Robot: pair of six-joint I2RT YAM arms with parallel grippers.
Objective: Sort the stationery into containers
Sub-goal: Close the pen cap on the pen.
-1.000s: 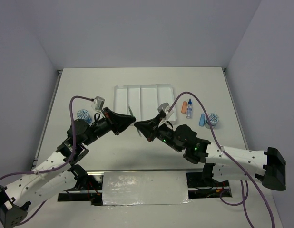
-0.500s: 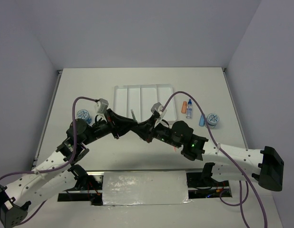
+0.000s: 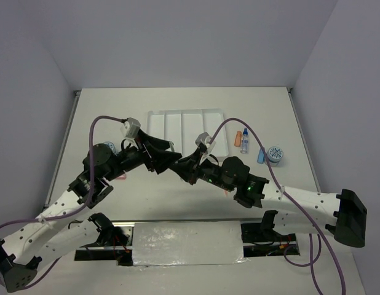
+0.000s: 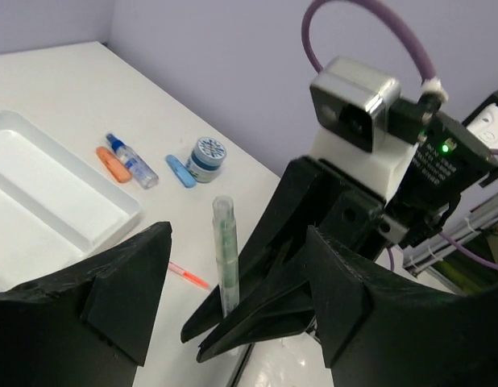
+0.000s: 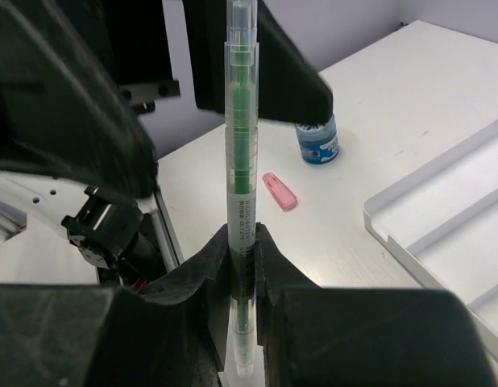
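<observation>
Released since the earlier top view: the left pincer (image 4: 237, 278), then closed on the green pen (image 5: 239, 161), now has its fingers spread to either side of it. The right arm has barely moved, still meeting it at mid-frame.

The right pincer (image 5: 242, 242) is pinching the green pen by its lower end. The pen stands upright above the tabletop (image 3: 116, 104), just below the tray (image 3: 150, 126) in the top view.

Step in hand, as judged: a hand-over of the green pen from left to right, with the grip just transferred.

The next move calls for the left pincer to back away without brushing the pen. The right arm would then carry the pen up-frame and tip it from upright to flat, so it lies lengthwise in one long compartment. With the hold so near one end, the pen may swing.

Unsorted on the tabletop:
- right of the tray: bottle (image 3: 244, 142), orange capsule (image 3: 238, 139), blue capsule (image 3: 261, 155), roll (image 3: 275, 153)
- pink capsule (image 5: 280, 192)
- orange pen (image 4: 187, 276)
</observation>
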